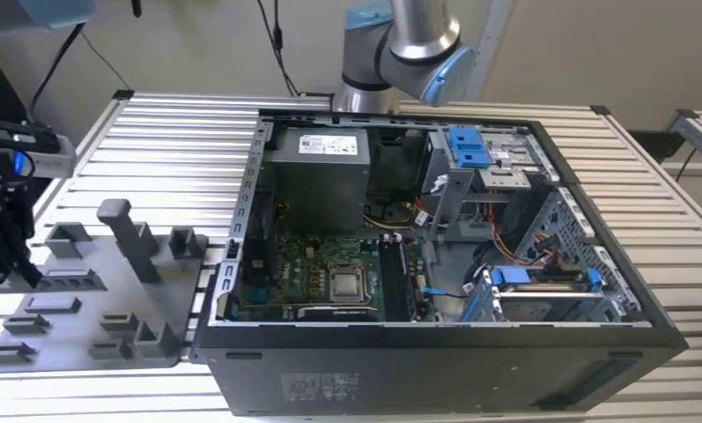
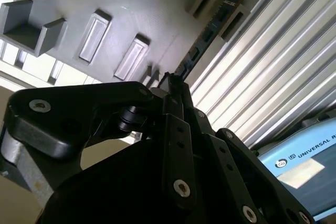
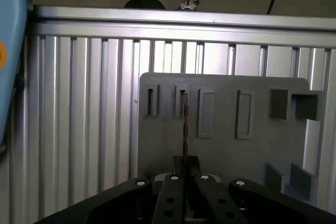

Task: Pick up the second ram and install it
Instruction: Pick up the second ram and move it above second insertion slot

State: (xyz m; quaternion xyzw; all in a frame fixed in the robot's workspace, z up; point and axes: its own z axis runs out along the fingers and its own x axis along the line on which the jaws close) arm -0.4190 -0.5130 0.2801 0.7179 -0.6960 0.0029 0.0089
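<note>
The second ram (image 3: 185, 124) is a thin dark strip seen edge-on. Part of it runs from my fingertips to a narrow slot (image 3: 181, 100) in the grey fixture plate (image 3: 252, 150). In the second wrist view the same ram (image 2: 203, 39) shows its notched edge, reaching toward a raised slot holder (image 2: 231, 11). My gripper (image 3: 185, 165) is shut on the strip's middle, and its black fingers also show in the second wrist view (image 2: 170, 83). I cannot tell whether the strip's far end still sits in the slot. In the exterior view my gripper (image 1: 8, 256) hangs over the fixture at the exterior view's left.
The open computer case (image 1: 632, 304) lies in the middle of the slatted metal table (image 1: 163, 150). Inside it are the green motherboard (image 1: 291, 273), a silver CPU (image 1: 348, 284), dark memory slots (image 1: 395, 278) and blue drive brackets (image 1: 469, 145). Posts and holders (image 1: 128, 238) stand on the fixture.
</note>
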